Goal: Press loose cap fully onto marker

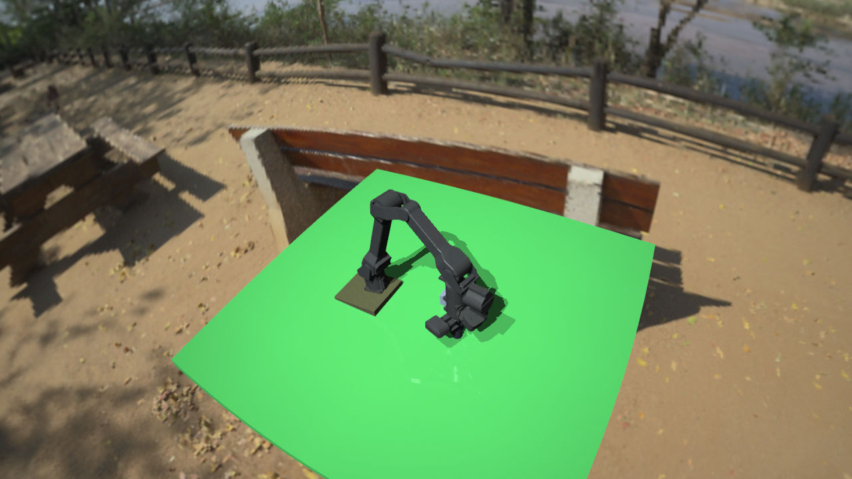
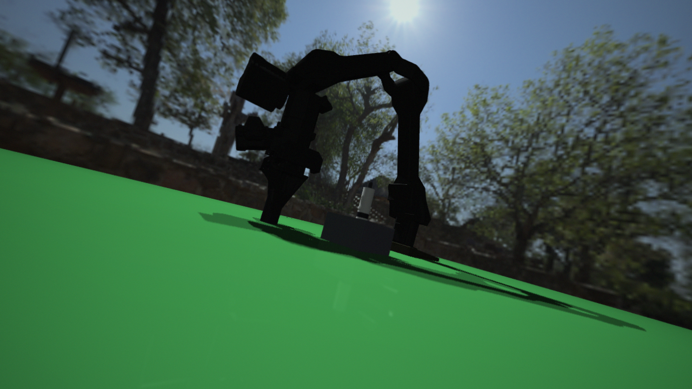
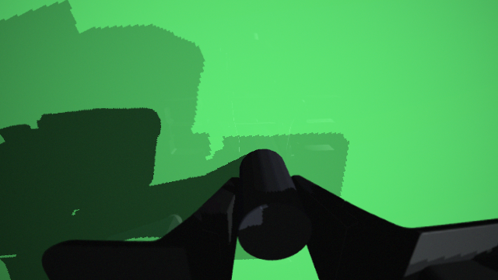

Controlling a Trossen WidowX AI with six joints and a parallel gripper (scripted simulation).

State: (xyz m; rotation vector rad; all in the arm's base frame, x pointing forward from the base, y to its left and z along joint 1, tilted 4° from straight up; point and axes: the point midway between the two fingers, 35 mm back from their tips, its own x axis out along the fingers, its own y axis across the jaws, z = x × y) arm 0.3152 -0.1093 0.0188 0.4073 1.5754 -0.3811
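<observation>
While the claw [image 3: 268, 218] grips the cap [image 3: 268, 202] standing near the middle of the worktop [image 1: 333, 381], the marker [image 2: 365, 199] waits uncapped in its block [image 2: 357, 234]; lifting, capping, pressing and retreating remain.

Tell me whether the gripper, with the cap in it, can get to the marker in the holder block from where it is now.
Probably yes. The gripper is shut on the cap down at the table. The marker stands uncovered in the holder block close by, with nothing visible between them; the cap must be lifted above the tip first.

No text, label, brand, number or sign can be read in any view.
</observation>
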